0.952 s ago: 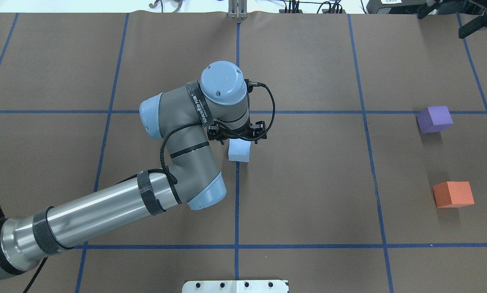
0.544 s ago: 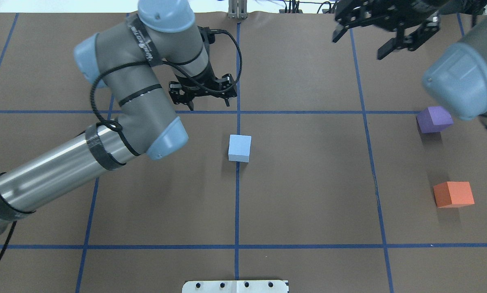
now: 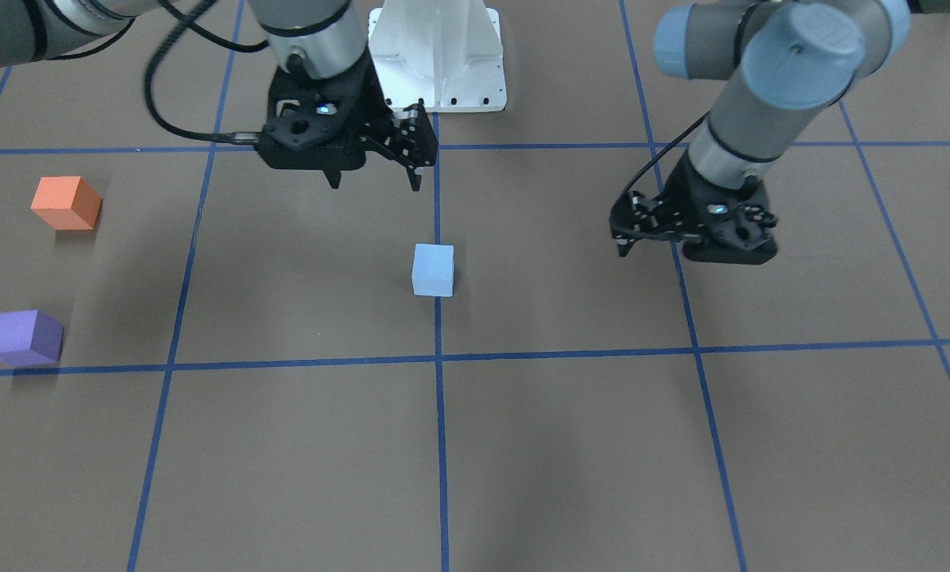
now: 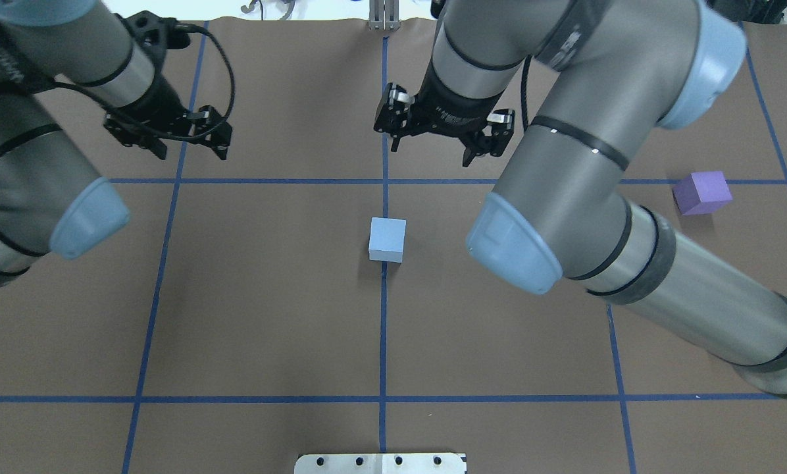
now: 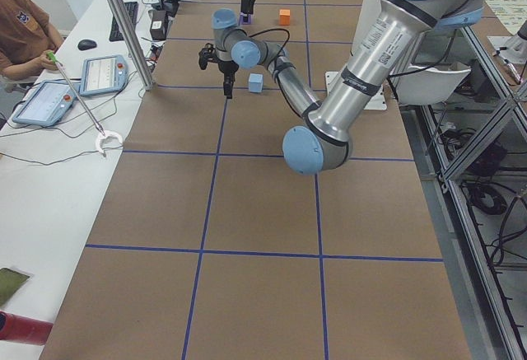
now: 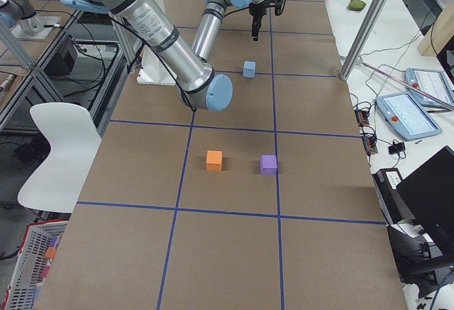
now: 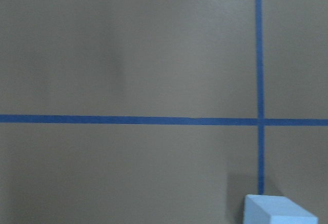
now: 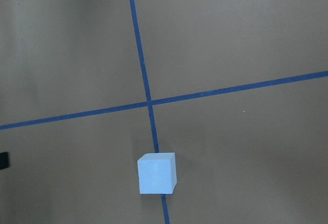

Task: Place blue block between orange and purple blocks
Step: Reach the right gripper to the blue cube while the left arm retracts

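Observation:
The light blue block (image 4: 387, 239) sits on the brown table on the centre tape line; it also shows in the front view (image 3: 433, 270) and the right wrist view (image 8: 157, 173). The purple block (image 4: 701, 193) lies at the right. The orange block (image 3: 64, 202) lies near the purple block (image 3: 22, 338) with a gap between them; my right arm hides it in the overhead view. My right gripper (image 4: 431, 153) is open and empty, high over the table near the blue block. My left gripper (image 4: 193, 153) is open and empty, well left of the block.
Blue tape lines (image 4: 383, 329) divide the table into a grid. The white robot base plate (image 3: 437, 56) stands at the near edge. My right forearm (image 4: 683, 296) stretches across the table's right half. An operator (image 5: 20, 39) sits at a side desk with tablets.
My left gripper has left the blue block and pulled back to the left. My right arm has swung in from the far right to above the table's centre, covering the orange block.

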